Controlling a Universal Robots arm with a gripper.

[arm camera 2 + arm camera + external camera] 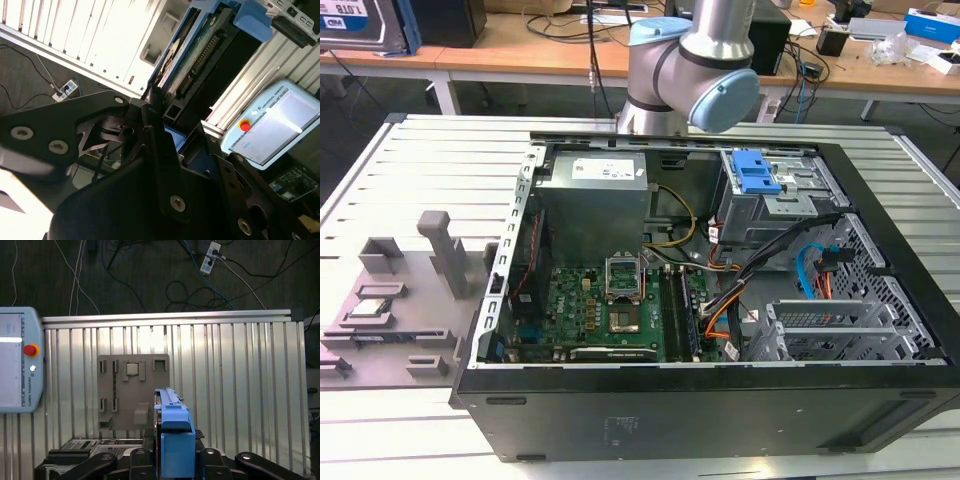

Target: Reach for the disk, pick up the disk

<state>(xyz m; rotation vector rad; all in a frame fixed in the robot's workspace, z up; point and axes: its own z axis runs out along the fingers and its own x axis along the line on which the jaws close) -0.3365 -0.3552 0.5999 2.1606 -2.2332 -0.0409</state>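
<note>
The disk [172,437] stands edge-on between my gripper's dark linkages in the first wrist view, with its blue bracket facing the camera. In the second wrist view the disk [197,52] shows its green circuit-board side and silver body, framed in blue plastic. My gripper [165,107] is shut on the disk's lower end, and a black finger [152,117] presses against its side. The disk is held up in the air, high above the slatted metal table [230,390]. In the exterior view the arm's grey and blue elbow [695,65] rises behind the open computer case [710,300].
A grey fixture plate [132,390] holding a small square chip [132,369] lies on the table; it is at the exterior view's left [390,310]. A metal drive cage with a blue latch [757,175] sits in the case. A teach pendant [15,360] rests nearby.
</note>
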